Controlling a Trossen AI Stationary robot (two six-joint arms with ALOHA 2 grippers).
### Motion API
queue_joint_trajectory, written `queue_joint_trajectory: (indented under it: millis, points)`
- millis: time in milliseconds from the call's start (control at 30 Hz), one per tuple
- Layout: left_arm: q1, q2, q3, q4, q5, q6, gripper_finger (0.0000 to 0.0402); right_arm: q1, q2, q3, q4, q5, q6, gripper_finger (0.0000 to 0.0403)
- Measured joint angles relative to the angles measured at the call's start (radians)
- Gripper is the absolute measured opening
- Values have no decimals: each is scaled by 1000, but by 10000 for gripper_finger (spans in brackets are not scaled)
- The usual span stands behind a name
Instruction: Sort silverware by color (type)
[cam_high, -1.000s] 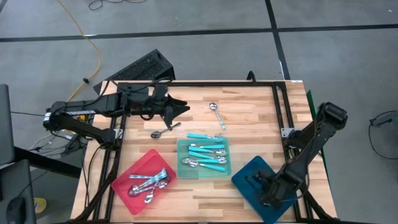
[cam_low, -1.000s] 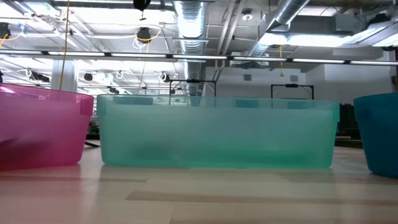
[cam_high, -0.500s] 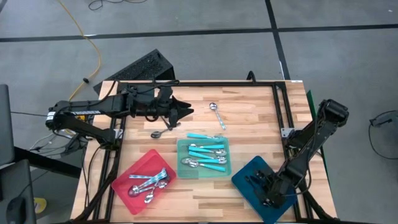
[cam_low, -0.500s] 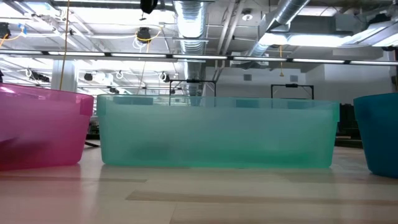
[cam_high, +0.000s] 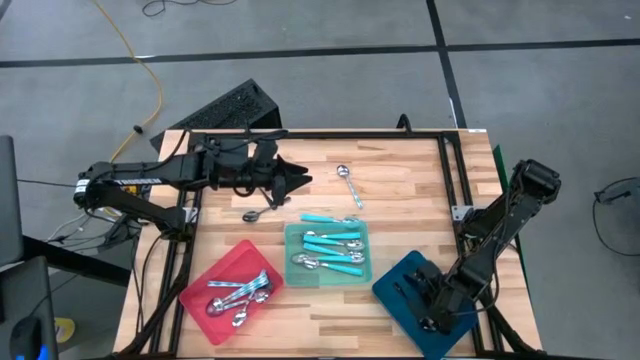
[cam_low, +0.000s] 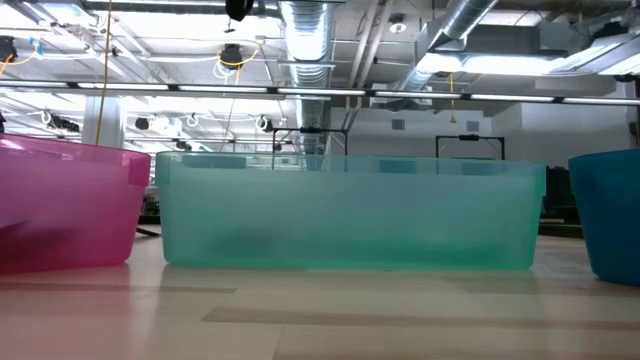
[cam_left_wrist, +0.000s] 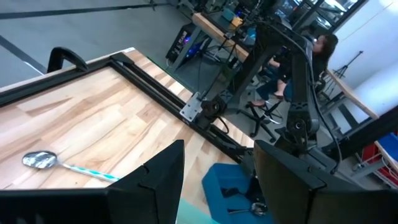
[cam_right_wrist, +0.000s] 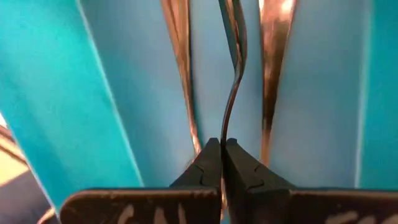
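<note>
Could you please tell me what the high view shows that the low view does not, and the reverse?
Only the high view shows both arms: the left gripper open above the table near a dark spoon, the right gripper shut down in the blue tray, plus a loose turquoise-handled spoon and the spoons lying in the trays. Only the low view shows the room's ceiling ducts beyond the table. Both show the red tray, the teal tray, the blue tray and the wooden table.
</note>
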Motion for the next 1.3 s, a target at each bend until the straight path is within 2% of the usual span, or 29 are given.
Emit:
queue_joint_trajectory:
  millis: [100,233,567,933,1300]
  points:
    - [0,0,0,0,13,-2,176,-10,0,0,2,55,3,20]
    - [0,0,0,0,27,0,176,-28,8,0,3,70,2,20]
    - [6,0,0,0,17,53,176,-33,19,0,-3,34,21,22]
    - [41,0,0,0,36,61,176,-38,123,4,49,-5,55,35]
    - [65,0,0,-7,59,89,176,-66,127,2,45,-59,40,41]
